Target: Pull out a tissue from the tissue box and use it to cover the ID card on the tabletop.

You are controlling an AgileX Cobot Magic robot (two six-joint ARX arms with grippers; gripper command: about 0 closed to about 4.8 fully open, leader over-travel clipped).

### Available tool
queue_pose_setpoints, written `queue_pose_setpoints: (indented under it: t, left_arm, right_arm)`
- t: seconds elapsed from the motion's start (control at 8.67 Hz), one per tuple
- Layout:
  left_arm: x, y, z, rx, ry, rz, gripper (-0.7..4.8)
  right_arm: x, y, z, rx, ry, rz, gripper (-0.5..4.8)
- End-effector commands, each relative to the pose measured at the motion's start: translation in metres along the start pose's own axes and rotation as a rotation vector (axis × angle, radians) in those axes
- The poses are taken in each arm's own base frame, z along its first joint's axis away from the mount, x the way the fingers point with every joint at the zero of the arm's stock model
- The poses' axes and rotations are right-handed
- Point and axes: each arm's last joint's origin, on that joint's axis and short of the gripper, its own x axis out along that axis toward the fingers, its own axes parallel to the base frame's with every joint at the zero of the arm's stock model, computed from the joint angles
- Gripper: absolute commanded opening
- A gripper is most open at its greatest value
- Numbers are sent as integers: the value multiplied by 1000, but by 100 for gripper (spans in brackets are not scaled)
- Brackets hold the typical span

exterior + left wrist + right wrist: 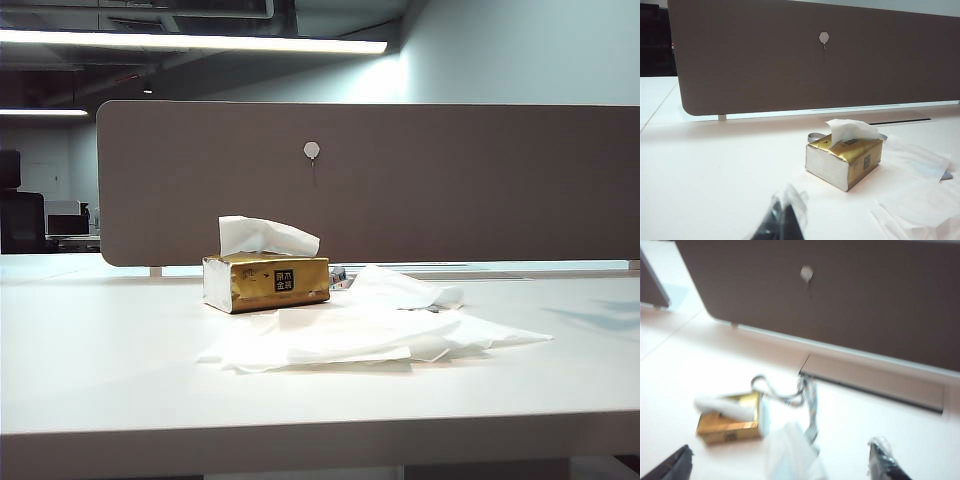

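Jaws on the left gripper (782,225) show only as dark, film-wrapped tips standing close together; whether they are clenched or merely narrow I cannot tell. Ahead of them and off to one side stands the tissue box (845,161), a glossy golden-brown foil pack with pale ends, white paper rising from its top.

Right gripper (785,462): jaws fully spread and empty, one dark finger at each lower corner of a blurred view, the box (730,422) ahead of the gap.

One rumpled tissue (405,290) already lies beside the box over a flat pile of sheets (370,340). The ID card is probably beneath it, though only a lanyard (807,392) shows. On the smooth white tabletop (110,360), thin paper slides, so check coverage before withdrawing.
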Motion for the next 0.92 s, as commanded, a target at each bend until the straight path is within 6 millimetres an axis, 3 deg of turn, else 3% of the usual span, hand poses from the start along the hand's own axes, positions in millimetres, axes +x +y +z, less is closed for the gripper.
queue_pose_setpoints:
  t: [0.12,0.23,0.46,0.58,0.69,0.92]
  left_arm:
    - [0,0,2,3,-10,2,-6]
    - [0,0,2,3,-10,2,-5]
    - [0,0,2,3,-10,2,-6]
    - [0,0,2,3,-10,2,-6]
    - [0,0,2,3,-10,2,-6]
    - [0,0,2,3,-10,1,-6]
  right_arm:
    - [-17,9,-12,-11,-15,1,479]
    - [-24,13,-19,-10,-17,1,479]
    - [-70,37,-52,-23,-42,-7,479]
    - [-74,39,-57,-26,-50,-19,479]
    - [-102,56,-174,13,-208,-162,479]
    - [-100,57,-193,12,-227,-163,479]
